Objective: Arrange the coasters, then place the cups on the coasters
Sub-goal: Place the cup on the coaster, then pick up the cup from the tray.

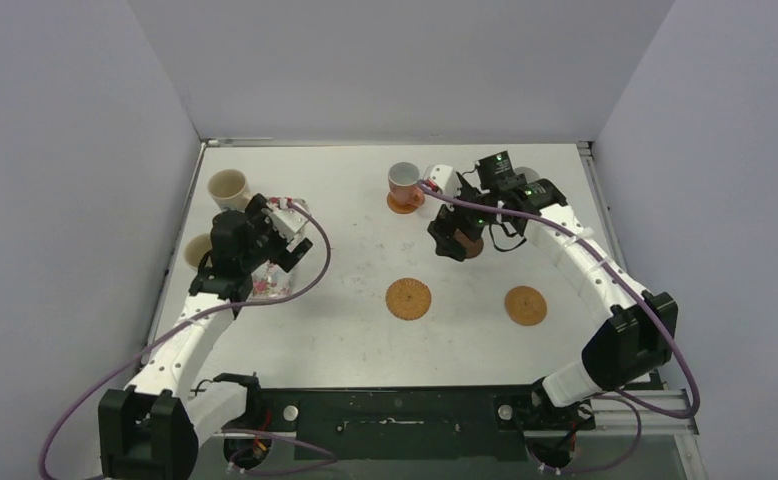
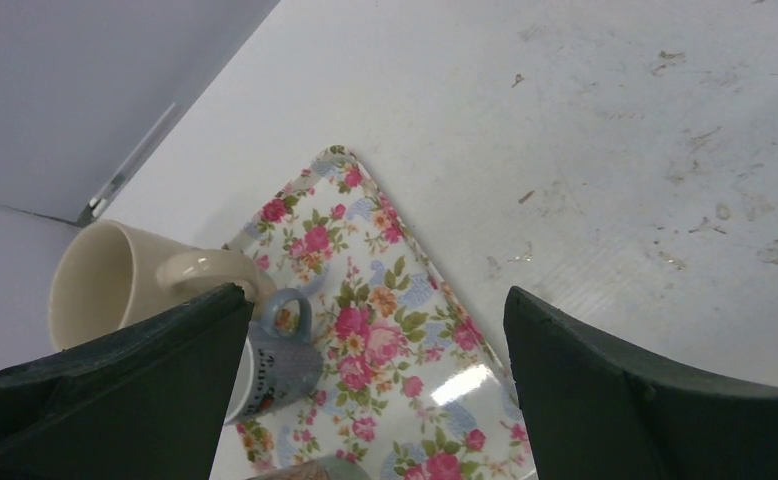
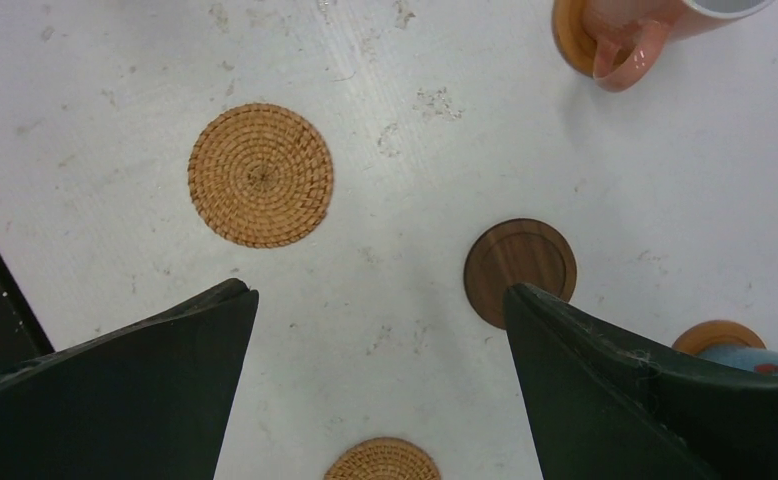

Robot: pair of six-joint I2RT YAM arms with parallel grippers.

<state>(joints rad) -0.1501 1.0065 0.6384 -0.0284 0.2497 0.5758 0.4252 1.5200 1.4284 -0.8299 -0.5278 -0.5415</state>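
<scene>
My right gripper [image 3: 380, 300] hangs open and empty above the table, its right finger just beside the dark brown coaster [image 3: 520, 265]. Two woven coasters [image 3: 261, 175] [image 3: 383, 460] lie bare. The salmon-pink cup [image 1: 403, 180] stands on an orange coaster [image 1: 402, 203]. At the right wrist view's lower right edge, a light blue cup [image 3: 760, 362] sits on another orange coaster [image 3: 713, 335]. My left gripper [image 2: 375, 300] is open and empty over the floral tray [image 2: 395, 300]. A cream cup [image 2: 105, 280] and a small grey cup [image 2: 275, 365] sit on it by the left finger.
A second cream cup [image 1: 228, 188] stands at the table's back left near the wall. The table's left edge [image 1: 180, 250] runs close beside the tray. My right arm [image 1: 585, 260] crosses the right side of the table.
</scene>
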